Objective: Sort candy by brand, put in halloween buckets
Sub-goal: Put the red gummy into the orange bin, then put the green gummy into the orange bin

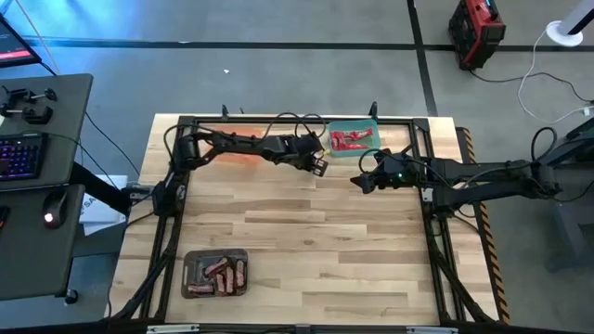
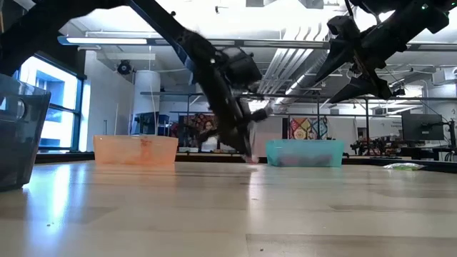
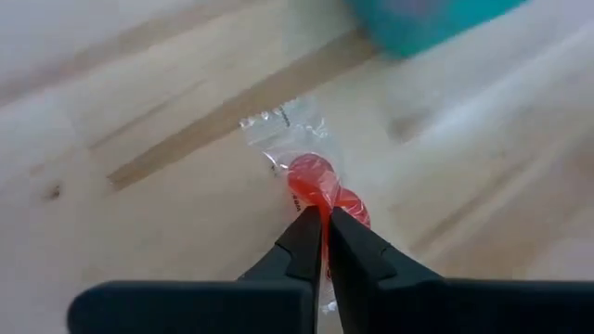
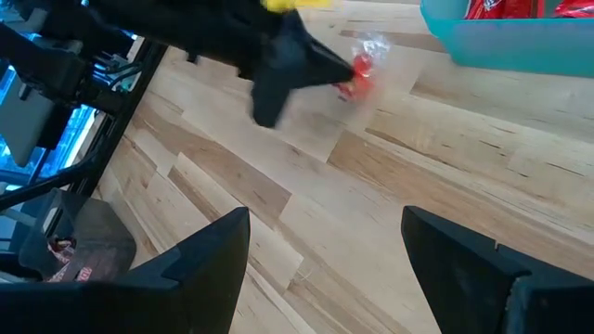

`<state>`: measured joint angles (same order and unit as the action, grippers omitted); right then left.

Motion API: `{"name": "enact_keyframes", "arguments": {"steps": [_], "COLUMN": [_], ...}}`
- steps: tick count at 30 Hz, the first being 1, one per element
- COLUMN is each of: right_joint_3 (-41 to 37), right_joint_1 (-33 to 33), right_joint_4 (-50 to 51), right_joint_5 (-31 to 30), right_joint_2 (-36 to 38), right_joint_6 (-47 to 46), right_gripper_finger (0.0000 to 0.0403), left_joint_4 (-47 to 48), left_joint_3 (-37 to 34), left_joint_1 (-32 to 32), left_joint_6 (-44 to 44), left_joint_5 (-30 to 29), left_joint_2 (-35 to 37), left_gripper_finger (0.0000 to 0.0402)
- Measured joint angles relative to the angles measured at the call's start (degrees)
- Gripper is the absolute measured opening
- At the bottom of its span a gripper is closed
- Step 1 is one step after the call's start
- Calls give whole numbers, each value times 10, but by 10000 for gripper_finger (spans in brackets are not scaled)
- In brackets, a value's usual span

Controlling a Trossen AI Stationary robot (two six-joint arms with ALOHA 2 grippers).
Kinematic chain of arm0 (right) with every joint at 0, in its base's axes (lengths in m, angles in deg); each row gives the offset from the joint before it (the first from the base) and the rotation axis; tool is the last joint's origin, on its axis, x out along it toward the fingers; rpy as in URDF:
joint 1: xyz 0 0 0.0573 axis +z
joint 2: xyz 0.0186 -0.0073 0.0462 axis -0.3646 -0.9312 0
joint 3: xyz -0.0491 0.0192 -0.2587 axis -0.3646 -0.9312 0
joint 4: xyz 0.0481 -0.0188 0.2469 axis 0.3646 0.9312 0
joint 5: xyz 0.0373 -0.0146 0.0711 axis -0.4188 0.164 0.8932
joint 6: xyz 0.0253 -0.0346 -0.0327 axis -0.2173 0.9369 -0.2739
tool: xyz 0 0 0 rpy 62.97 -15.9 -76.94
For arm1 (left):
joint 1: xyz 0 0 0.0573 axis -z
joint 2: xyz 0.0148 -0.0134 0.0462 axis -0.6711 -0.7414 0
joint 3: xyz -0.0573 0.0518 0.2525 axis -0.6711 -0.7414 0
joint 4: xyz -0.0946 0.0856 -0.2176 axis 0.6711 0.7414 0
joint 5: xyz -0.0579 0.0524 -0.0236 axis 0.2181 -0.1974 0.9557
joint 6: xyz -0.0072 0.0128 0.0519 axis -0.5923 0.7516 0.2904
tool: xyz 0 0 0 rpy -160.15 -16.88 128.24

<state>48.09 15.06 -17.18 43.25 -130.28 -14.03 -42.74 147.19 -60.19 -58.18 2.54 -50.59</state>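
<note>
My left gripper (image 1: 320,167) (image 3: 325,211) is shut on a red sweet in a clear wrapper (image 3: 311,176), low over the far part of the table, just left of the green tub (image 1: 354,138). That tub holds red candies (image 4: 520,7). The left arm crosses over the orange tub (image 2: 136,150) at the far edge. The dark grey tub (image 1: 215,272), near the front left, holds brown bars. My right gripper (image 1: 362,181) (image 4: 325,269) hangs open above the table, right of the left gripper. My left gripper pinches the red sweet's near end (image 3: 320,199) between its two fingertips, coming slanting down from the table's left. The clear wrapper tail (image 3: 278,125) sticks out beyond the fingers. Whether the sweet is lifted clear of the table I cannot tell.
Bare wooden tabletop (image 1: 316,232) spreads between the tubs. A dark frame (image 1: 436,232) runs around the table's edges. A desk with a keyboard (image 1: 23,153) stands off the left side.
</note>
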Motion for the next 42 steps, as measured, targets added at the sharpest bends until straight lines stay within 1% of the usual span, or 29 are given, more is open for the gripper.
{"name": "enact_keyframes", "arguments": {"steps": [2,4,8,10,11,14,17,20,22,24,27,31,34,38,40,42], "right_joint_3": [0,0,0,0,0,0,0,0,0,0,0,0,0,0,0,0], "right_joint_1": [0,0,0,3,4,5,3,0,-1,0,0,0,0,0,0,0], "right_joint_4": [0,0,3,4,7,12,11,11,11,11,11,11,11,10,10,11], "right_joint_5": [0,0,0,6,7,3,1,-14,-23,-24,-23,-23,-23,-23,-23,-23], "right_joint_2": [0,0,0,0,0,0,0,0,0,0,0,0,0,0,0,0], "right_joint_6": [0,0,0,-1,0,10,15,15,13,13,13,12,-1,0,0,0], "right_gripper_finger": [275,275,275,275,275,275,275,275,275,275,275,275,275,275,275,275], "left_joint_4": [7,27,99,148,159,158,143,117,106,97,77,53,48,10,-8,-41], "left_joint_3": [0,0,1,-2,-14,-99,-212,-317,-368,-404,-438,-456,-458,-458,-458,-458], "left_joint_1": [-5,-12,-21,-31,-37,-60,-68,-67,-75,-89,-115,-156,-174,-192,-197,-198], "left_joint_6": [18,46,110,124,125,104,51,15,-8,-21,0,22,22,23,16,6], "left_joint_5": [3,-14,-91,-133,-150,-153,-130,-128,-137,-145,-143,-83,-64,-35,-7,33], "left_joint_2": [26,64,156,206,232,316,402,481,523,558,587,586,575,574,576,579], "left_gripper_finger": [7,2,1,1,1,0,0,0,0,0,1,15,42,90,114,131]}}
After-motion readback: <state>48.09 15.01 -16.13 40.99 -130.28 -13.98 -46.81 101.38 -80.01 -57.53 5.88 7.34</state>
